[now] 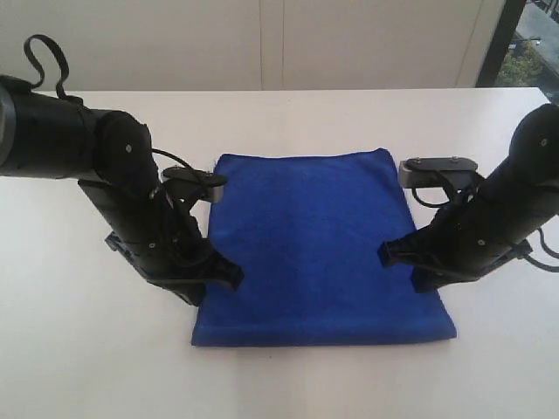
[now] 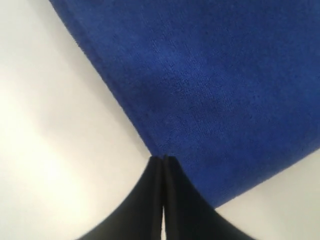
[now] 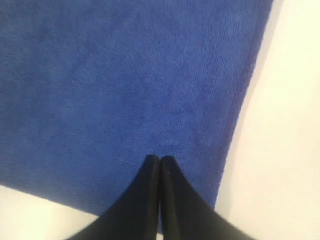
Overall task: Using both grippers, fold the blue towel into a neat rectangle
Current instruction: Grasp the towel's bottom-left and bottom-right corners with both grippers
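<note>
**Both grippers closed or nearly so at the sides of the flat blue towel**

The deep royal-blue terry towel point(image 1: 319, 240) lies spread flat in the middle of the white tabletop point(image 1: 79, 358). Its outline is roughly rectangular, its surface smooth with no raised folds. In the exterior view its far edge runs almost straight across, and its near edge sits close to the front of the table.

The left black pincer gripper point(image 1: 229, 278) reaches down at a slant from the left, and its tip is at the towel's left side edge, towards the near corner. In the left wrist view its two fingers are nearly closed, with only a slight gap point(image 2: 163, 160). The tip sits right at the hem of the blue cloth point(image 2: 215, 75), with bare table point(image 2: 50, 130) on the other side. No cloth shows between the fingers.

The right black pincer gripper point(image 1: 389, 255) slants in from the right, and its tip is just over the towel's right side edge. The right wrist view shows its fingers closed tight against each other point(image 3: 160, 160). The tip is over the blue terry point(image 3: 125, 75), a little inside the edge and near a corner, with white table point(image 3: 285, 130) beside it. Nothing is pinched between them. Whether either tip presses on the cloth cannot be told.
</note>
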`<action>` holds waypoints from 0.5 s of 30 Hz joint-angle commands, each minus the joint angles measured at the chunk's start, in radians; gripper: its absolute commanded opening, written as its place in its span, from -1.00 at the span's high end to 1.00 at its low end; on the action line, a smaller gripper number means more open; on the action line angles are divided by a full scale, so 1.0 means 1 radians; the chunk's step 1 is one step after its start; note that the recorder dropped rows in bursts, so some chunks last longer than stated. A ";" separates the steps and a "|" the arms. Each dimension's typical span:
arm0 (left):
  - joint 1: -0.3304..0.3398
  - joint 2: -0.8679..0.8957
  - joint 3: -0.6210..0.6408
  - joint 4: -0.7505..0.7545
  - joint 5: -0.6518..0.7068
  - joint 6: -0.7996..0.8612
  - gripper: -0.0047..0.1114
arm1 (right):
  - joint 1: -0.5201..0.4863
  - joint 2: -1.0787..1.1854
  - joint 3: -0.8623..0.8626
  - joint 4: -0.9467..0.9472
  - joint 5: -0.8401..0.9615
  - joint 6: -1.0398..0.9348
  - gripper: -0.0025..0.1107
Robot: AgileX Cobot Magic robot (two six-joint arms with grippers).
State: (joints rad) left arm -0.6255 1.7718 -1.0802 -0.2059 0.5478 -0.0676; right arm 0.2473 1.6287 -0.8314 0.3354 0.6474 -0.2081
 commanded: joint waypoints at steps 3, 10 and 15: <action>-0.005 -0.120 0.008 0.076 0.112 0.394 0.92 | 0.001 -0.118 0.002 -0.020 0.076 -0.476 0.96; -0.005 -0.103 0.013 -0.185 0.185 0.918 0.92 | 0.001 -0.121 0.025 -0.018 0.179 -0.846 0.92; -0.005 -0.046 0.014 -0.279 0.175 1.057 0.92 | 0.001 -0.121 0.088 -0.025 0.101 -0.905 0.54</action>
State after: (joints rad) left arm -0.6255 1.7020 -1.0763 -0.4341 0.7094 0.9147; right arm 0.2489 1.5139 -0.7786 0.3196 0.7897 -1.0510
